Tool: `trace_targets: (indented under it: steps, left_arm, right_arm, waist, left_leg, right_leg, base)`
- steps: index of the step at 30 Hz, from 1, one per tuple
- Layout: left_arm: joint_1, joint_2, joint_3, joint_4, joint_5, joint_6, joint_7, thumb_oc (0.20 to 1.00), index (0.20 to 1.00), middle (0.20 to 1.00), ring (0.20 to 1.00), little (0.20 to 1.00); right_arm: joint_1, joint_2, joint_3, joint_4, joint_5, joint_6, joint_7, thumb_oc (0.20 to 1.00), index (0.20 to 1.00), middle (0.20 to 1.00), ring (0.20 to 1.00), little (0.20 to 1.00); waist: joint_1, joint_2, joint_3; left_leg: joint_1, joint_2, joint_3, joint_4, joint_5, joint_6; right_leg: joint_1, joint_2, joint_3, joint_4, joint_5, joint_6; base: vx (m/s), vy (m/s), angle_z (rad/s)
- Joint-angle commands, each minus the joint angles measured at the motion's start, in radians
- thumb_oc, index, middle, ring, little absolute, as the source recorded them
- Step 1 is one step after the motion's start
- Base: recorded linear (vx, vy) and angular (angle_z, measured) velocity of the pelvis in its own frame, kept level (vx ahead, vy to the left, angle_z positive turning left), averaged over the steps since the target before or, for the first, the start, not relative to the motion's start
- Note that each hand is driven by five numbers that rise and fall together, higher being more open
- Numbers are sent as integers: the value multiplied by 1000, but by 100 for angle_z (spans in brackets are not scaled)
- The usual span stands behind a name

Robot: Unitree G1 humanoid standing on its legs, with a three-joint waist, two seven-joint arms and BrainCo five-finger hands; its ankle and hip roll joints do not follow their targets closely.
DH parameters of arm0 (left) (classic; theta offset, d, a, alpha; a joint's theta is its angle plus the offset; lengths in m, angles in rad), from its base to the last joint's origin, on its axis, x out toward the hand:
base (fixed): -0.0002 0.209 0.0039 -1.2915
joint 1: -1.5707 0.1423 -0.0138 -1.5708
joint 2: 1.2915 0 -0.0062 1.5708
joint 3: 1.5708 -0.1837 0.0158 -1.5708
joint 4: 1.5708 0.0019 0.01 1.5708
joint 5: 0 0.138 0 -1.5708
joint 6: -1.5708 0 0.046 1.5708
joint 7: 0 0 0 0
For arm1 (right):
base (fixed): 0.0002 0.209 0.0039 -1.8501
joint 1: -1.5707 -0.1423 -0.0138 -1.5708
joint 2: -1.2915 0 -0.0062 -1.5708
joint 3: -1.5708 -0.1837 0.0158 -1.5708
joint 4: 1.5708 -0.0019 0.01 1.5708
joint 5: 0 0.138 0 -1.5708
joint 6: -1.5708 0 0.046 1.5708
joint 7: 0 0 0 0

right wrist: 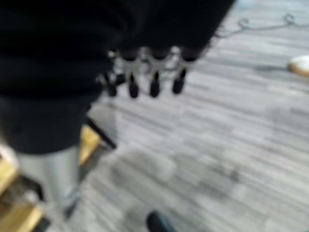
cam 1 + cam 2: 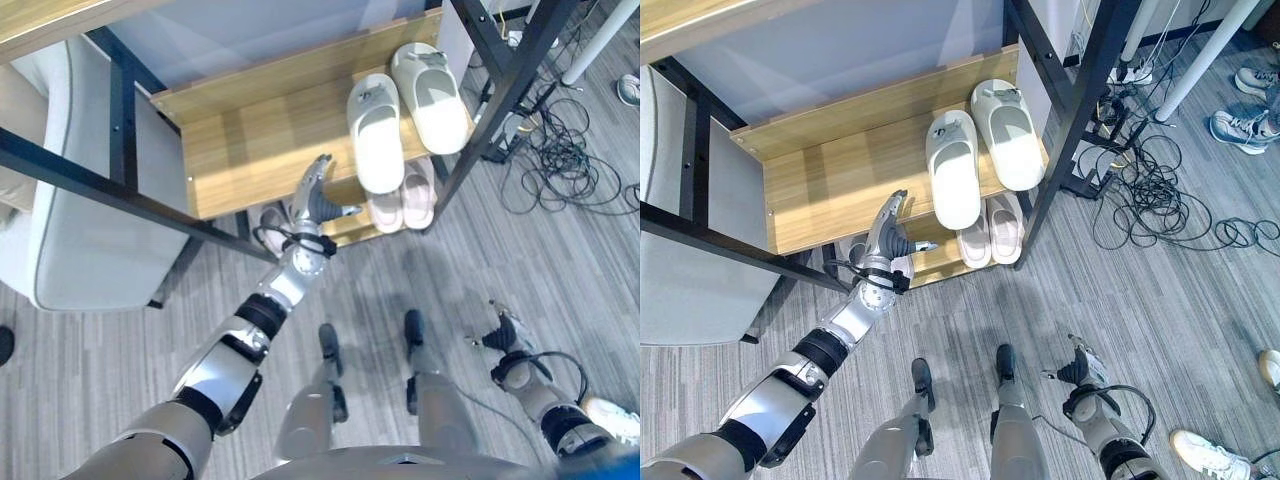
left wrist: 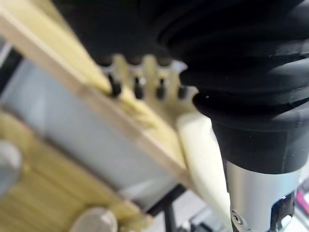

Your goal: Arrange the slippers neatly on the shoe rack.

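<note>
Pale cream slippers (image 2: 376, 130), a pair with smooth rounded closed toes and a small dark mark on each strap, lie side by side on the upper shelf (image 2: 250, 140) of the shoe rack (image 2: 1068, 110), at its right end beside the black upright. Toes point toward the wall; the left slipper's heel overhangs the shelf's front edge a little, the right slipper sits further back. They touch or nearly touch along their length.

Lower shelf (image 2: 940, 262): a second pair (image 2: 990, 232), pinkish-beige, partly hidden under the upper board, only the toe halves showing. Something grey sits at the lower shelf's left part, behind the left wrist; cannot make out what.

Left hand (image 2: 315, 192) is raised at the front edge of the upper shelf, just left of the cream pair, fingers straight and relaxed, thumb out toward the overhanging heel, holding nothing. Contact with the board cannot be told.

Right hand (image 2: 1081, 366) hangs low over the grey plank floor (image 2: 1160, 290), well apart from the rack, fingers loosely extended, empty.

Tangle of black cables (image 2: 1150, 190) lies on the floor right of the rack.
</note>
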Motion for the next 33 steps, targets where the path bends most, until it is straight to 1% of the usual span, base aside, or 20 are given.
trace_targets:
  steps: [1, 8, 20, 33]
  left_arm:
    - [-92, -40, -32, 78, -18, -33, -6, 1000, 1000, 1000, 1000, 1000]
    - [-108, -70, -51, 89, -45, -41, -5, 1000, 1000, 1000, 1000, 1000]
    - [-136, -85, -80, 83, 3, -38, 27, 1000, 1000, 1000, 1000, 1000]
    - [-220, -99, -107, 143, 100, -6, 101, 1000, 1000, 1000, 1000, 1000]
  right_arm:
    - [-44, -9, 21, 2, 44, -10, -32, 1000, 1000, 1000, 1000, 1000]
    - [-53, -10, 35, 20, 54, -9, -32, 1000, 1000, 1000, 1000, 1000]
    - [-79, -23, 42, 48, 43, -2, -62, 1000, 1000, 1000, 1000, 1000]
    - [-145, -71, 88, 54, -62, 26, -129, 1000, 1000, 1000, 1000, 1000]
  waist:
    - [-1, -1, 8]
    - [-4, -2, 11]
    - [-6, -14, 16]
    - [-16, -24, 18]
  left_leg:
    - [-53, 14, -99, 12, -37, -38]
    - [-53, 16, -95, 12, -38, -38]
    - [-62, 17, -95, 12, -38, -36]
    - [-80, 25, -94, 12, -35, -41]
  right_leg:
    - [-65, -62, 5, 100, -139, 64]
    - [-72, -60, 10, 106, -141, 62]
    - [-89, -58, 11, 118, -142, 61]
    - [-117, -52, 18, 125, -141, 62]
  base:
    - [0, 0, 0]
    - [0, 0, 0]
    - [0, 0, 0]
    - [0, 0, 0]
